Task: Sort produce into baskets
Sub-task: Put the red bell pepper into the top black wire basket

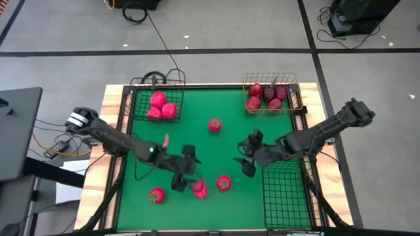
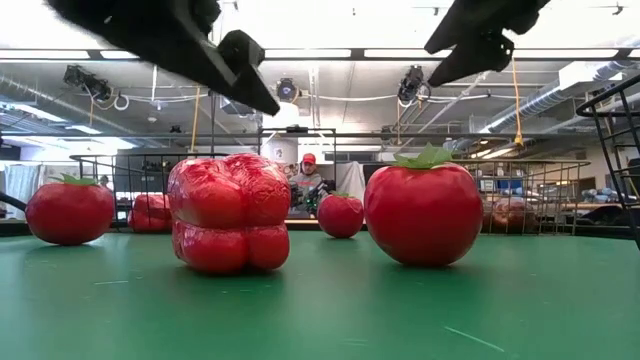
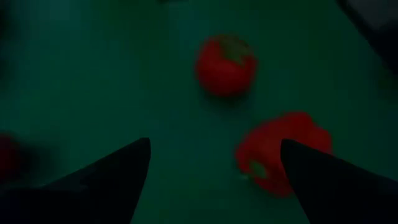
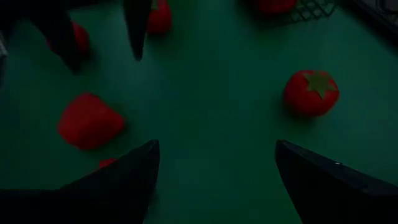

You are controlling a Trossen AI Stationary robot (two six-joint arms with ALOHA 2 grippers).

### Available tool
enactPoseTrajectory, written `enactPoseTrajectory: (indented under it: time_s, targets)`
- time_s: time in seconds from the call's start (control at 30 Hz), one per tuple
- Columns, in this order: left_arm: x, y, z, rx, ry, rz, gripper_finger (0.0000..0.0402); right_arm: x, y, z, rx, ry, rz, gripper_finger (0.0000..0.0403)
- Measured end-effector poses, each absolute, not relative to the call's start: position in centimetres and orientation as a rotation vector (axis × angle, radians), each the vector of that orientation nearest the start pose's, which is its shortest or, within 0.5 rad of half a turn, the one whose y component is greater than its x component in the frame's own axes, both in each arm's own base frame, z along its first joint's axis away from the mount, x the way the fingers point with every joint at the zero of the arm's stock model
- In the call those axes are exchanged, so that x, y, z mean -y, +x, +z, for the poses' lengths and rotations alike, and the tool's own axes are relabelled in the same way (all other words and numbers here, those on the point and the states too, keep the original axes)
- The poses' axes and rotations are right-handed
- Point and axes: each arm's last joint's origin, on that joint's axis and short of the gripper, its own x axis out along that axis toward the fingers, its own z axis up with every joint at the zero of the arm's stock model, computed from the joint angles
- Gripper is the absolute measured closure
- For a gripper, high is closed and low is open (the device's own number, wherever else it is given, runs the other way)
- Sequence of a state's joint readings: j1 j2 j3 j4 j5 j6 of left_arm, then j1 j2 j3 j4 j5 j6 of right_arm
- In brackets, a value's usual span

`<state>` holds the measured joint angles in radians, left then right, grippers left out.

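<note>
Tomatoes loose on green mat: four; peppers: one.

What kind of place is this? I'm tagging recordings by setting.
Probably a robotics lab or workshop: exposed ceiling ducts, taped lines on the grey floor, and a person at a bench behind the green table.

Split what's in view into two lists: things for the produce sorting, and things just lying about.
Job: loose pepper; loose tomatoes; peppers' black basket; apples' gold basket; empty black basket.

Lying about: floor cables; dark equipment.
</note>
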<state>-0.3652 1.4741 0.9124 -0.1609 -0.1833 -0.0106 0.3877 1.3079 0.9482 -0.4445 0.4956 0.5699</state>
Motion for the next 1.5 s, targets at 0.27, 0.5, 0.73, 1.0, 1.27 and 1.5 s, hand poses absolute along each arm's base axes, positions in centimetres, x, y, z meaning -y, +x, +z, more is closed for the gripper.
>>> enactPoseTrajectory:
  time_s: [0.27,0.5,0.73,1.0,1.27,1.5]
  targets:
    - [12.6,30.5,18.6,-0.710,0.215,-0.356,0.0037,-8.7,24.9,26.7,-0.646,0.203,-0.294,0.0074]
    - [13.2,31.2,16.4,-0.734,0.235,-0.475,0.0037,-8.5,25.0,26.6,-0.642,0.223,-0.307,0.0074]
    - [13.5,31.9,14.8,-0.741,0.280,-0.476,0.0038,-8.5,25.0,26.6,-0.637,0.246,-0.313,0.0074]
    - [12.9,32.3,14.6,-0.758,0.202,-0.447,0.0094,-8.5,25.1,26.6,-0.635,0.252,-0.314,0.0074]
    - [9.8,31.9,16.5,-0.857,0.176,-0.207,0.0108,-8.5,25.0,26.6,-0.637,0.252,-0.315,0.0074]
    - [5.5,30.4,22.6,-0.894,0.171,0.062,0.0096,-8.5,24.9,26.5,-0.649,0.241,-0.325,0.0074]
